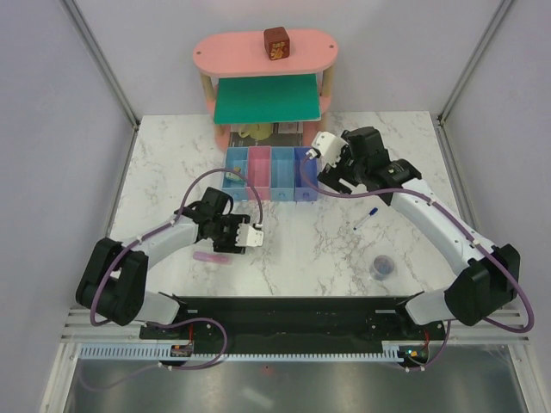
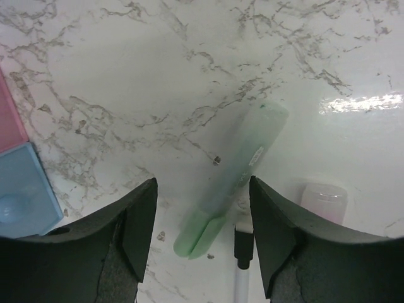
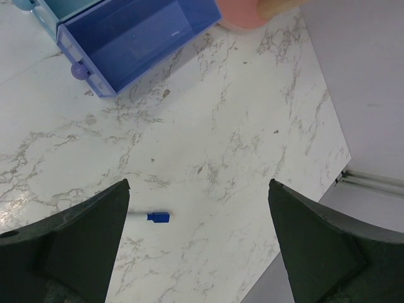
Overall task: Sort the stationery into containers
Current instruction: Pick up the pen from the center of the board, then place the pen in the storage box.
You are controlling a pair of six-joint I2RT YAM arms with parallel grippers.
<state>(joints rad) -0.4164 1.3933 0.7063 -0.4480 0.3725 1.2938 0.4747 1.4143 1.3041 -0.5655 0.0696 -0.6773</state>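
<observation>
Left gripper [image 2: 202,237]: jaws spread, low over the white marble-patterned table [image 1: 327,249]. Dark fingers [image 2: 136,233] stand on either side of the near end of a mint-green plastic marker [image 2: 243,164], neither one touching it.
Mint-green marker: lies flat on the table, angled away to the right.
Thin pen with a black tip [image 2: 242,262]: just beside the marker's near end; whether they touch cannot be told.
Pink flat stick [image 1: 209,256]: on the table near the left gripper, towards the arm bases.
Row of four joined narrow rectangular plastic bins [image 1: 269,169]: light blue, pink, blue and violet-blue from left to right. It stands at the back of the table, beyond the left gripper.

Right gripper [image 1: 320,148]: jaws wide apart, holding nothing, raised beside the violet-blue bin [image 3: 139,38].
White pen with blue cap [image 1: 368,217]: on bare table, well apart from the bins.
Round purple-grey roll [image 1: 381,268]: nearer the arm bases than that pen.
Pink and green shelf unit [image 1: 267,60]: behind the bins, with a dark red cube [image 1: 276,43] on its top.
</observation>
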